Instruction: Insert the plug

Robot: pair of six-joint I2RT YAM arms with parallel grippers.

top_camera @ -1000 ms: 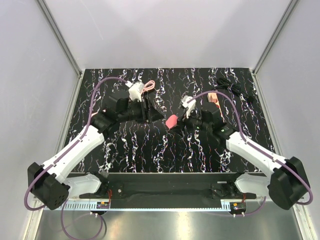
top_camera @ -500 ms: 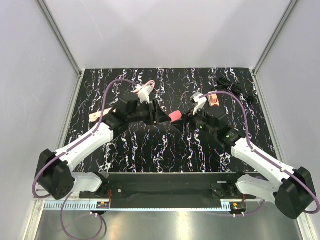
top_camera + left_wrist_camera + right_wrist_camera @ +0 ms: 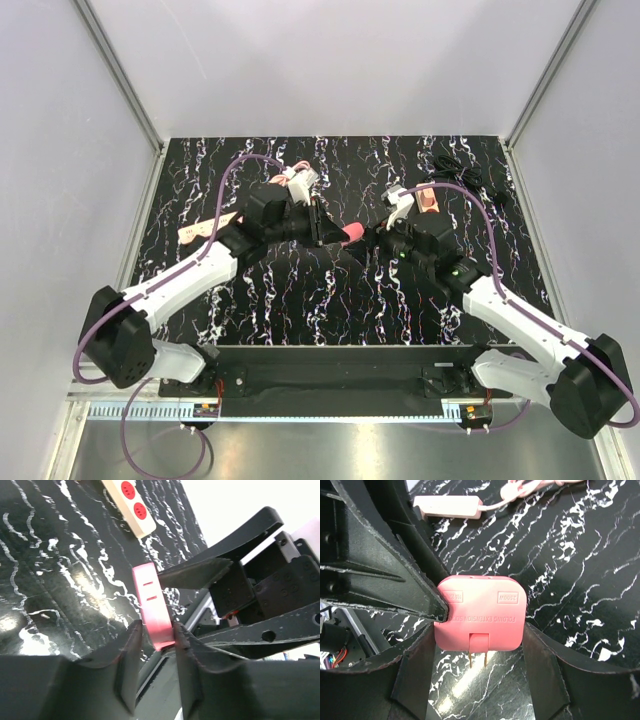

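Note:
The plug (image 3: 352, 233) is a salmon-pink rounded-square block held above the middle of the table, between the two arms. My right gripper (image 3: 372, 238) grips it by its narrow edges, with its two metal prongs pointing back toward the wrist (image 3: 480, 620). My left gripper (image 3: 335, 232) comes from the left and pinches the thin flat faces of the plug (image 3: 152, 607). In the left wrist view both fingers (image 3: 131, 640) press against the block. One left finger crosses the plug's upper left corner in the right wrist view.
A beige power strip (image 3: 132, 502) with red sockets lies on the black marbled table (image 3: 330, 300) at the back right (image 3: 428, 198). A pale block (image 3: 447, 506) on a pink cable lies at the left (image 3: 195, 232). A black cable (image 3: 460, 165) is coiled in the far right corner.
My left arm swung right to the plug and its jaws closed on it. My right arm turned the plug a little and is now barely moving.

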